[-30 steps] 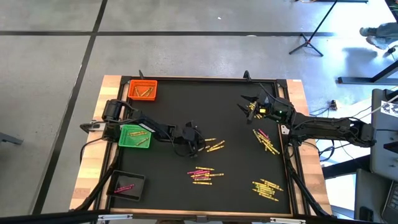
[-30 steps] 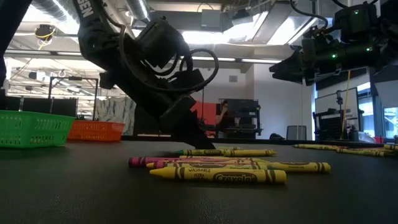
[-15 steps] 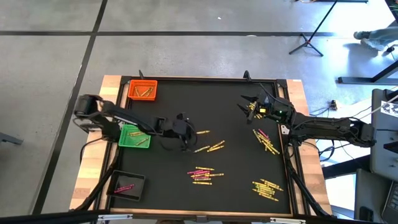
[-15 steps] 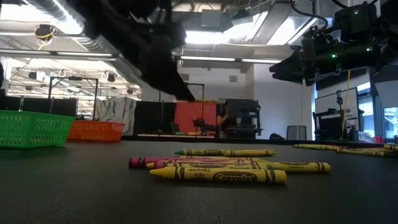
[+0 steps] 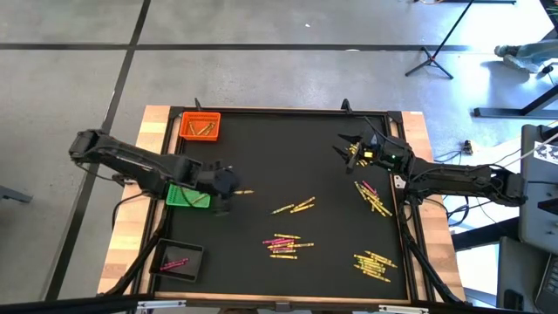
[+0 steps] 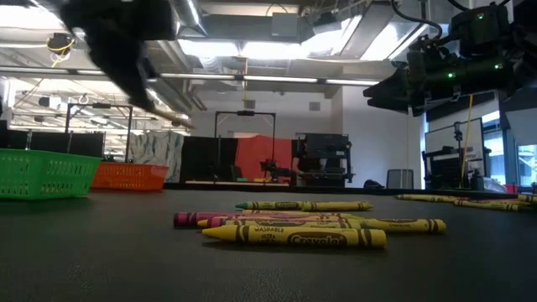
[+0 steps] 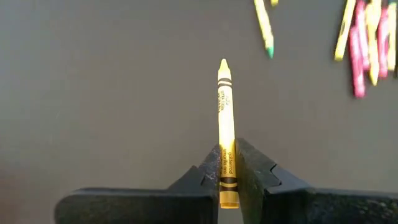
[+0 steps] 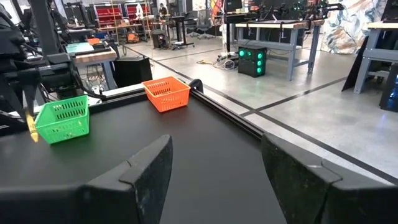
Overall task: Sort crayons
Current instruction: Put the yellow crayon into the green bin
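Note:
My left gripper point(image 5: 230, 186) hangs above the mat just right of the green tray point(image 5: 187, 194), shut on one orange-gold crayon point(image 7: 225, 106). Loose yellow and pink crayons lie flat in clusters at mid-table point(image 5: 294, 208), nearer the front point(image 5: 283, 245) and along the right side point(image 5: 373, 199). The orange tray point(image 5: 200, 126) holds a few gold crayons, and the black tray point(image 5: 179, 260) a few pink ones. My right gripper point(image 5: 347, 150) waits open and level at the far right, with nothing between its fingers point(image 8: 149, 171). My left gripper pinches the crayon's blunt end point(image 7: 227, 180) between its two fingers point(image 7: 208, 177). The crayon lies along the fingers and sticks out beyond them, its pointed tip point(image 7: 224, 63) toward the table's right. The fingers slant down from the table's left. The crayon is lifted clear of the mat.
A raised rim point(image 5: 279, 111) borders the black mat. The three trays stand along the left side. Bare mat lies between the green tray and the mid-table crayons. In the low view a cluster of crayons point(image 6: 294, 226) lies close to the camera.
My left gripper has risen off the mat from the mid-table crayons and gone toward the table's left edge, up to the green tray, tipping less steeply downward. It has stayed shut on the gold crayon, which is now lifted clear.

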{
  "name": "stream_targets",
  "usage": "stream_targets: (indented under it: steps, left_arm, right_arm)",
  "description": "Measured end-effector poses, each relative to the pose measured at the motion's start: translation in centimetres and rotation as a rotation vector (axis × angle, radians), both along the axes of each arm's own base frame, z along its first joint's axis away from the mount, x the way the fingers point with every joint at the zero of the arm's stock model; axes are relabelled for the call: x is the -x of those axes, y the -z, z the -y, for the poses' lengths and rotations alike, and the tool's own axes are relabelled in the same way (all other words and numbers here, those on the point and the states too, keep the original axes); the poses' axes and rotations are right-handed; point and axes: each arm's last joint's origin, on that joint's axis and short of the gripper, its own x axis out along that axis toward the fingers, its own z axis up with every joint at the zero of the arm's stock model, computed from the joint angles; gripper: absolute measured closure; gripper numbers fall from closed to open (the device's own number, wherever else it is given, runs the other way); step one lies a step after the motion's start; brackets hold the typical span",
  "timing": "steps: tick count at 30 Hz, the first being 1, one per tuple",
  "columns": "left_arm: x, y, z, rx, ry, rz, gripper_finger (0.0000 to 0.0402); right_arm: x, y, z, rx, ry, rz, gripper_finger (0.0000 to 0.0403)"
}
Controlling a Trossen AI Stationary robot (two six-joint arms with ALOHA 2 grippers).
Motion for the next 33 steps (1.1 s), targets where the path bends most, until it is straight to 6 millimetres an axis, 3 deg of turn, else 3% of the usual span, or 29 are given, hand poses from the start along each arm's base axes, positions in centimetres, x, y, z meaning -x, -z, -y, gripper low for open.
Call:
stream_targets:
  steps: [14, 25, 33]
  left_arm:
    - [5.3, -0.7, -0.2, 0.052, -0.165, -0.249, 0.0385]
    - [6.8, -0.4, -0.4, 0.080, -0.246, -0.412, 0.0385]
    - [7.6, 1.6, -0.1, 0.127, -0.256, -0.498, 0.0385]
  right_arm:
    - [0.0, 0.0, 0.1, 0.001, 0.025, 0.000, 0.0157]
    - [0.0, 0.0, 0.1, 0.000, 0.025, 0.000, 0.0157]
    - [0.0, 0.0, 0.1, 0.000, 0.025, 0.000, 0.0157]
